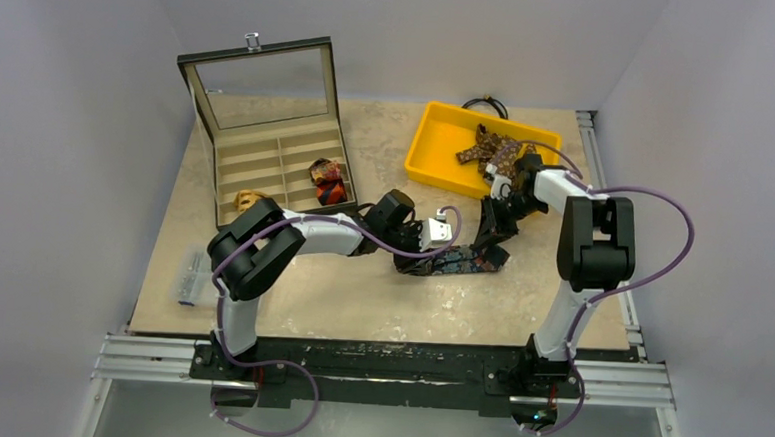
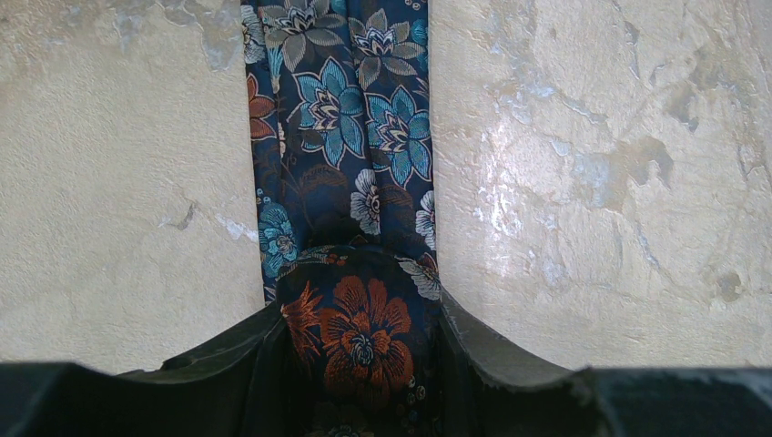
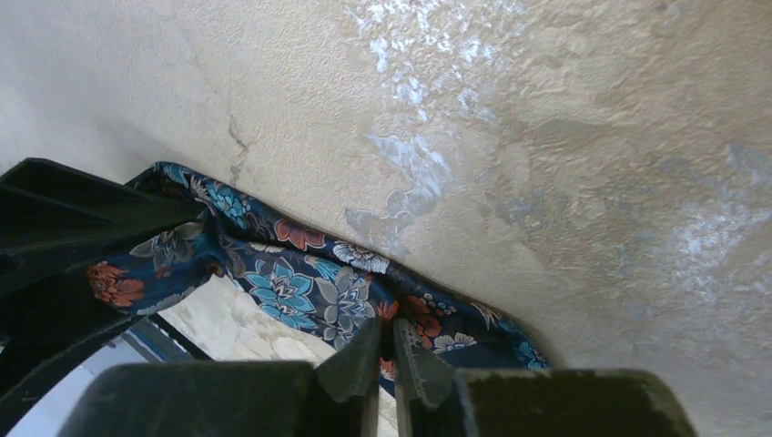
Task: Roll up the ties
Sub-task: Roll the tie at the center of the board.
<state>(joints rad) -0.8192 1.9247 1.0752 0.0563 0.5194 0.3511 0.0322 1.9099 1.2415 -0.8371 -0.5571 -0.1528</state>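
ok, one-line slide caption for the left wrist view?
Left gripper clasping the rolled end of the navy floral tie, its flat length stretching away across the mottled beige tabletop.

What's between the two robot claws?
A dark navy floral fabric tie stretches between the left gripper and right gripper, seen in the top view.
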